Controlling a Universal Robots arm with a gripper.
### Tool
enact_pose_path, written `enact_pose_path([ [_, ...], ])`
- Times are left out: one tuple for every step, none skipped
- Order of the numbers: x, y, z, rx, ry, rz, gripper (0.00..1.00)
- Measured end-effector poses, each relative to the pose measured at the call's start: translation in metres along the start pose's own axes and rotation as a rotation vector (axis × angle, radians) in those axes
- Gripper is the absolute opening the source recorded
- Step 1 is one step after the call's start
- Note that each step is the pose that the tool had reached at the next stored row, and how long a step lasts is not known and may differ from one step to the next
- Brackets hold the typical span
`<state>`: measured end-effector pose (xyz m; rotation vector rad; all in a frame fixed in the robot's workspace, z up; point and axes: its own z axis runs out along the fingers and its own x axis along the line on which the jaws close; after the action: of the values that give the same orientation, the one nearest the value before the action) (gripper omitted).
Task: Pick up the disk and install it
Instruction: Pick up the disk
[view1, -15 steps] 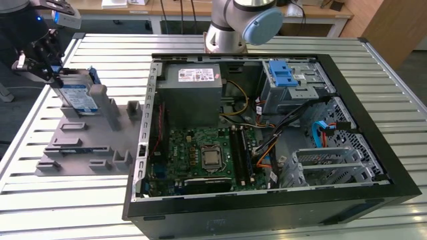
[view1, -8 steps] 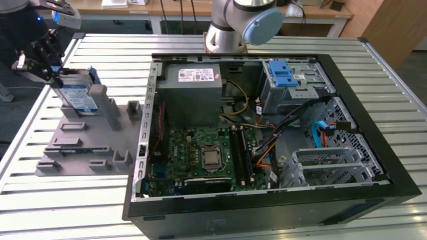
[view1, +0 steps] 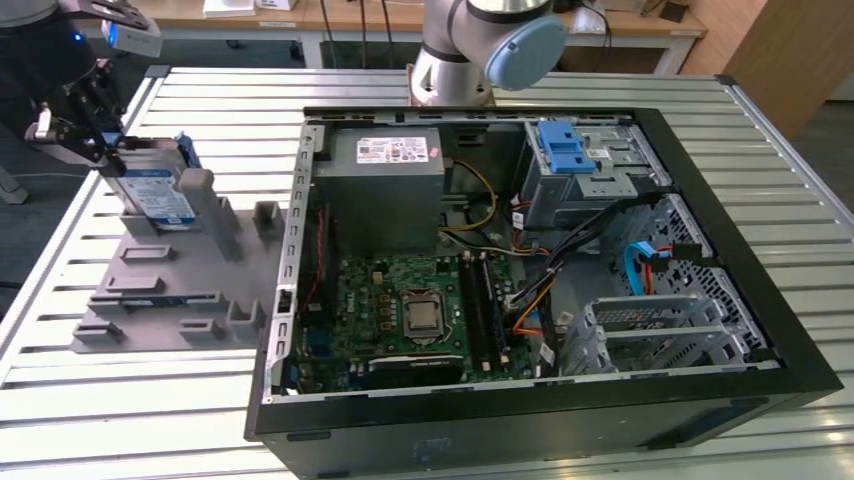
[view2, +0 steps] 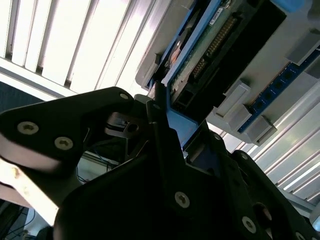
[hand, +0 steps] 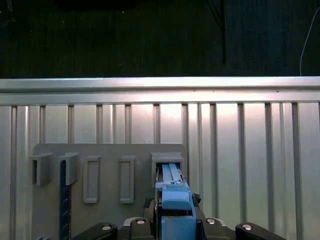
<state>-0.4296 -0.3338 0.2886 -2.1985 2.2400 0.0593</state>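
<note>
While the disk (view1: 151, 195) stands upright in the grey rack (view1: 160, 290) near the worktop's (view1: 120, 420) edge on the exterior view's left, the jaws are clamped on its top blue rail. A straight, untwisted lift looks best to clear the slot.

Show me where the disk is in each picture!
Exterior view: the disk stands on edge in the grey holder, at the exterior view's left, beside the computer case.
First wrist view: the disk is seen edge-on, blue rail towards the camera, in a holder slot.
Second wrist view: the disk is close up, circuit board showing.
Shared landmark: the grey holder.
</note>
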Motion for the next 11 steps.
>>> enact_pose_path([
  [0.0000, 0.0000, 0.0000, -0.0001, 0.0002, -0.005, 0.37],
  [0.0000, 0.0000, 0.0000, -0.0001, 0.0002, -0.007, 0.37],
  [0.0000, 0.0000, 0.0001, -0.0001, 0.0002, -0.007, 0.37],
  [0.0000, 0.0000, 0.0000, -0.0001, 0.0002, -0.007, 0.37],
  [0.0000, 0.0000, 0.0001, -0.0001, 0.0002, -0.007, 0.37],
  [0.0000, 0.0000, 0.0001, -0.0001, 0.0002, -0.007, 0.37],
  [0.0000, 0.0000, 0.0000, -0.0001, 0.0002, -0.007, 0.37],
  [0.0000, 0.0000, 0.0001, 0.0000, 0.0002, -0.008, 0.37],
  [0.0000, 0.0000, 0.0001, -0.0001, 0.0001, -0.007, 0.38],
  [0.0000, 0.0000, 0.0001, -0.0001, 0.0001, -0.008, 0.38],
  [0.0000, 0.0000, 0.0001, -0.0001, 0.0002, -0.007, 0.44],
])
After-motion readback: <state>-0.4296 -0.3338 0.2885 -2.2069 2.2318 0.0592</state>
